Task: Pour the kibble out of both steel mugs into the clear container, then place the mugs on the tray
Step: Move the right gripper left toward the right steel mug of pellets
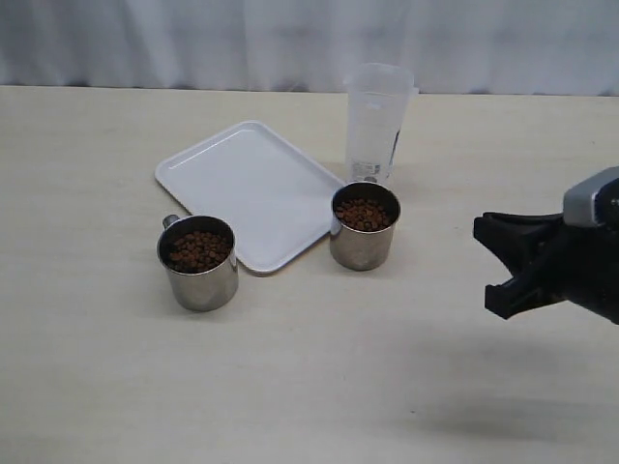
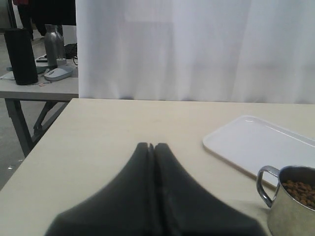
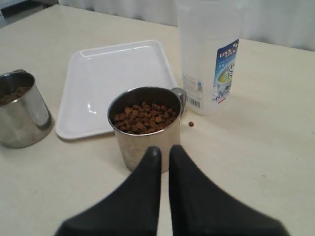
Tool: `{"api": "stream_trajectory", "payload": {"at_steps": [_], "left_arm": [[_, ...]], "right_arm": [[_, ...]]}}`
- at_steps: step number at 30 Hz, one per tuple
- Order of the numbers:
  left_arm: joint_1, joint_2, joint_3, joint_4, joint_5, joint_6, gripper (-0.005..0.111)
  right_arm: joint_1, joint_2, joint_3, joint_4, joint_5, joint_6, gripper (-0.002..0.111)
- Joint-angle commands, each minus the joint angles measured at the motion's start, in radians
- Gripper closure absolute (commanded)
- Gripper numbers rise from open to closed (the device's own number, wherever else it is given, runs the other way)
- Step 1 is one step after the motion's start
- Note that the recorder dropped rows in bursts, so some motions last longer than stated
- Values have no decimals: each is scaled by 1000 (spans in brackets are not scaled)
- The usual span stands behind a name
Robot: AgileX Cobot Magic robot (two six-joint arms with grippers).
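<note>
Two steel mugs stand on the table, each filled with brown kibble (image 1: 199, 249). One mug (image 1: 200, 263) is at the tray's front left, the other (image 1: 365, 227) at its right corner. The white tray (image 1: 247, 188) lies bare between them. The clear container (image 1: 377, 121) stands upright just behind the right mug. My right gripper (image 1: 488, 263) hovers to the right of that mug; in the right wrist view this gripper (image 3: 165, 150) is shut, empty, tips just short of the mug (image 3: 145, 128). My left gripper (image 2: 151, 145) is shut and empty over bare table, with the left mug (image 2: 293, 201) off to one side.
One loose pellet (image 3: 191, 124) lies on the table between the right mug and the container (image 3: 209, 54). A white curtain hangs behind the table. Past the table's edge stands another table with a bottle (image 2: 53, 45) and a mouse (image 2: 56, 73).
</note>
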Motion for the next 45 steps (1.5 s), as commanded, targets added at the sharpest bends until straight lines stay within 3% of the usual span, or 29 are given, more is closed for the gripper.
{"api": "stream_trajectory", "payload": {"at_steps": [1, 5, 12, 19, 23, 25, 28, 32, 33, 35, 45], "left_arm": [[3, -3, 3, 8, -6, -4, 107], [3, -3, 3, 8, -6, -4, 107], [3, -3, 3, 8, -6, -4, 107], [3, -3, 3, 8, -6, -4, 107], [3, -3, 3, 8, -6, -4, 107], [3, -3, 3, 8, -6, -4, 107], [3, -3, 3, 8, -6, -4, 107], [3, -3, 3, 8, -6, -4, 107], [3, -3, 3, 8, -6, -4, 107], [3, -3, 3, 8, -6, -4, 107], [3, -3, 3, 8, -6, -4, 107]], "right_arm": [[-4, 109, -50, -10, -49, -42, 104], [-4, 158, -77, -10, -49, -189, 104], [-7, 353, -127, -189, -265, -383, 104], [-103, 534, -231, -435, -408, -387, 104], [-170, 621, -252, -422, -478, -382, 102], [-172, 655, -266, -422, -478, -386, 96], [-167, 702, -302, -427, -478, -386, 73], [-167, 748, -335, -377, -478, -386, 21], [-167, 771, -349, -357, -478, -386, 3], [-167, 803, -378, -349, -478, -386, -2], [-167, 920, -494, -351, -478, -382, -2]]}}
